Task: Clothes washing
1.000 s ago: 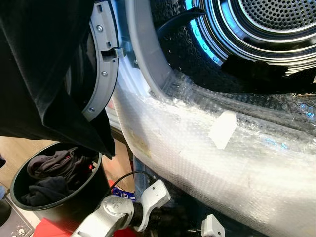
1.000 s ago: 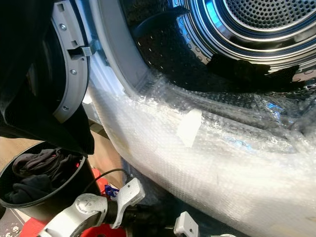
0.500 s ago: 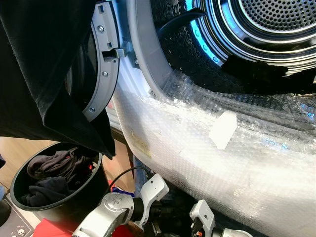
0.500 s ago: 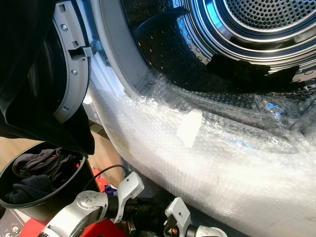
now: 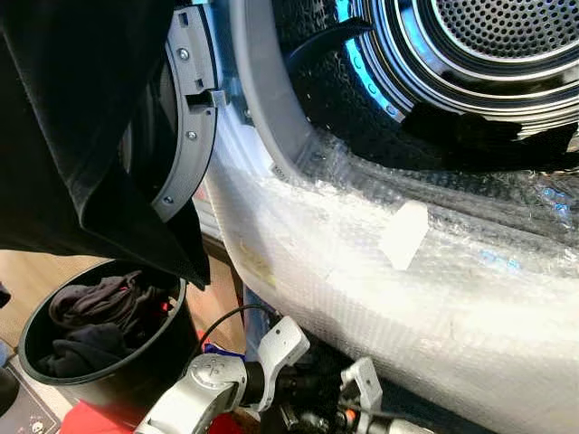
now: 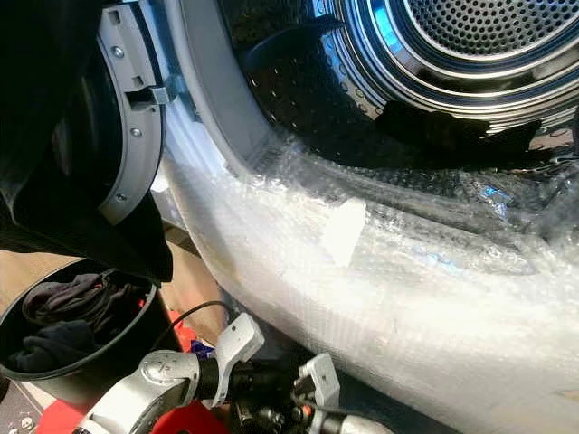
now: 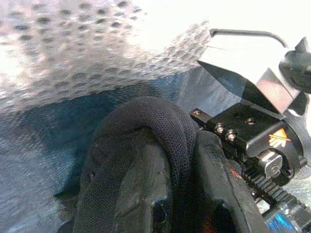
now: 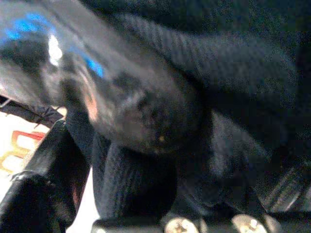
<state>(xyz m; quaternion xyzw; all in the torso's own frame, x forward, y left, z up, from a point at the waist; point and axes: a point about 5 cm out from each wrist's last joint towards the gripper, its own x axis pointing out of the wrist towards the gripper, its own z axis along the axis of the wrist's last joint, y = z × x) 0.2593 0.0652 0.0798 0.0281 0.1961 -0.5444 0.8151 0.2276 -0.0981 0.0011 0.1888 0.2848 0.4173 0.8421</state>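
I stand close against an open washer, its front wrapped in bubble wrap point(image 5: 389, 271), the steel drum point(image 5: 488, 45) gaping above with something dark lying at its lower rim point(image 5: 488, 136), though I cannot say what. To my left the door point(image 5: 185, 117) hangs open with a black cloth point(image 5: 81, 136) draped over it, and below sits a dark bin point(image 5: 27, 348) holding dark clothes point(image 5: 95, 321). Both my arms are low under the washer's front, near each other. I judge I am mid-load: a piece has been taken up and must now be lifted over the wrapped lip and into the drum without snagging the wrap. In my left wrist view, my left gripper point(image 7: 172, 179) is pinched on a black ribbed garment point(image 7: 146, 121), which bulges over one finger point(image 7: 146, 189), with the wrap just beyond. In my right wrist view, my right gripper point(image 8: 112, 160) has ribbed knit packed between its fingers and seems to pinch it too; the picture is blurred.
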